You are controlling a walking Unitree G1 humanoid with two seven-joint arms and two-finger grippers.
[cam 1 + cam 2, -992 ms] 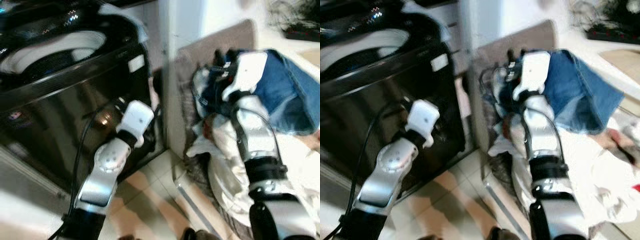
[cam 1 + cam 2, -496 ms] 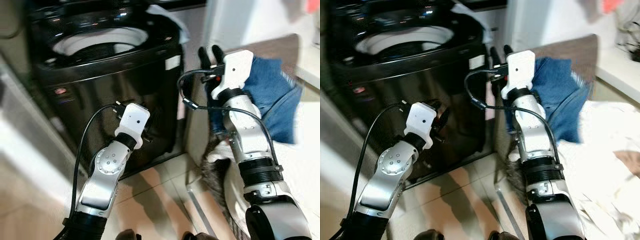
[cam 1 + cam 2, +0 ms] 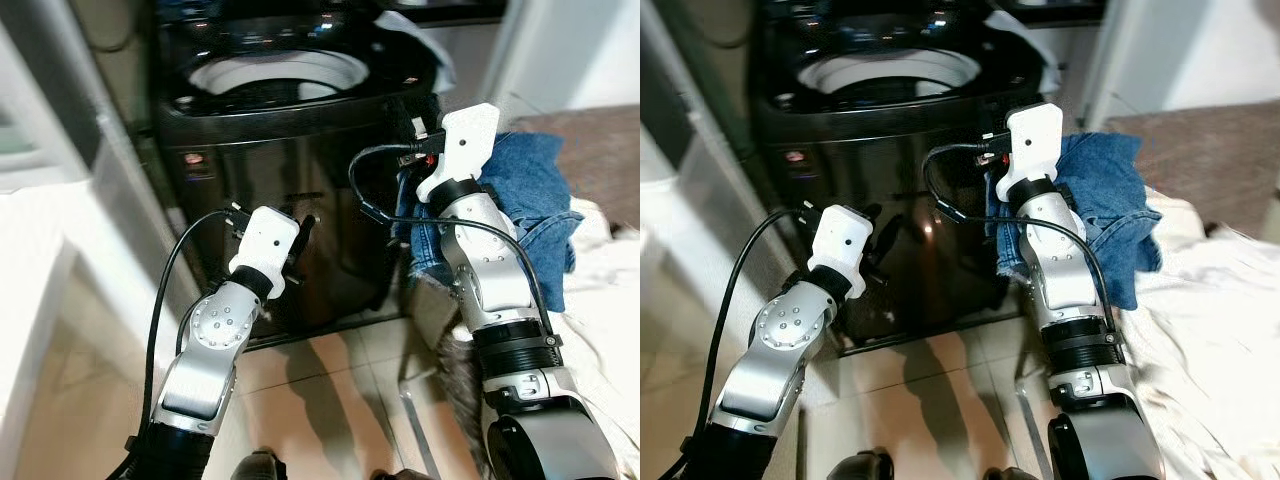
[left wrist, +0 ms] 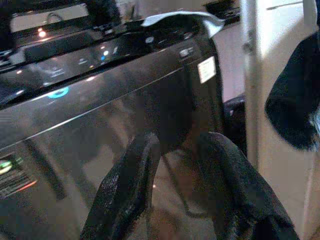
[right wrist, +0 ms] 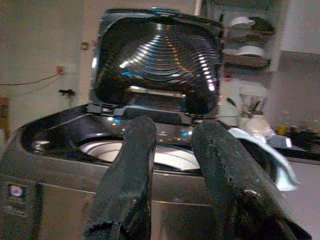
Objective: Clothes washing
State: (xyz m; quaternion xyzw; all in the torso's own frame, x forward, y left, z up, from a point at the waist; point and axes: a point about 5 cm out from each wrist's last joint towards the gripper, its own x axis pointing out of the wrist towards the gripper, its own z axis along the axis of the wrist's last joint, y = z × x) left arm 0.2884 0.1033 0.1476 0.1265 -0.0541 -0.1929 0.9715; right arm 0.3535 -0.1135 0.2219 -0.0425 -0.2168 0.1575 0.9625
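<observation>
A black top-loading washing machine (image 3: 270, 150) fills the upper centre of the frame, its lid (image 5: 155, 60) raised over the white drum (image 3: 275, 75). The right gripper (image 5: 172, 175), upper right of centre, has blue jeans (image 3: 530, 200) draped beside its wrist; whether its fingers pinch them, I cannot tell. The left gripper (image 4: 172, 192), lower centre before the machine's front, is parted and empty

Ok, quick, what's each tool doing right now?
Left tool: open, holding nothing, facing the washer front.
Right tool: the jeans hang beside its wrist; whether it pinches them, I cannot tell.
</observation>
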